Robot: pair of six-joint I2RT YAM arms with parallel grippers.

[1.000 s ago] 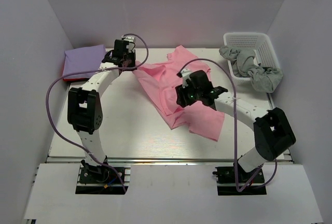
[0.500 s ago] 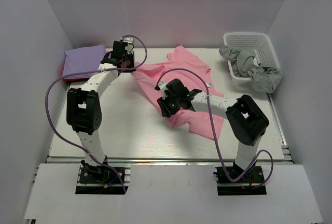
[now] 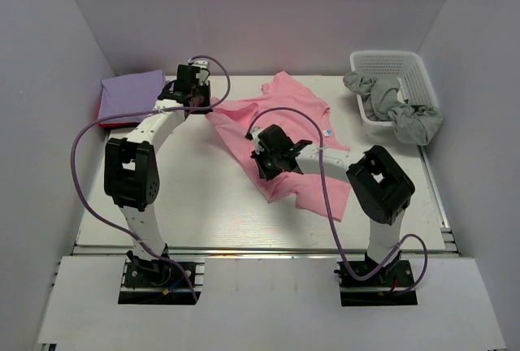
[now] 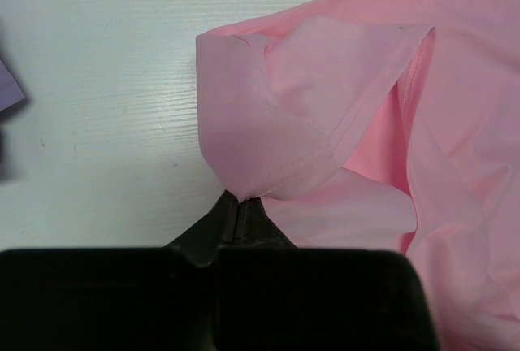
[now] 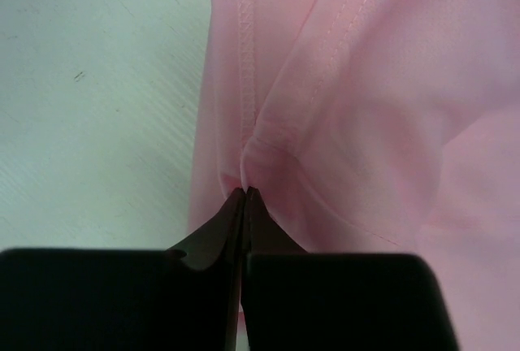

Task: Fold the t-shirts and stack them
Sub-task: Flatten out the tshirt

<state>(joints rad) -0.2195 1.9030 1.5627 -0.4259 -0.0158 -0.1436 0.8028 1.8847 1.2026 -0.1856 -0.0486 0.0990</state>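
On bench (image 3: pixel 195 197), left fingers (image 4: pixel 230 219) clamp pink t-shirt (image 3: pixel 309 115) hem corner, right fingers (image 5: pixel 221 233) clamp its stitched edge; thin pinches, pull unevenly, you lose cloth.

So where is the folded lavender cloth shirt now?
Top view: the folded lavender cloth shirt lies in the far left corner of the table, atop a red shirt, left of the left gripper pinching the light pink shirt.

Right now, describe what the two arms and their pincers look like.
The left arm and right arm have white tubular links and boxy black joint housings. A purple cable loops along each. The left pincer and right pincer are matte black with tapered fingers.
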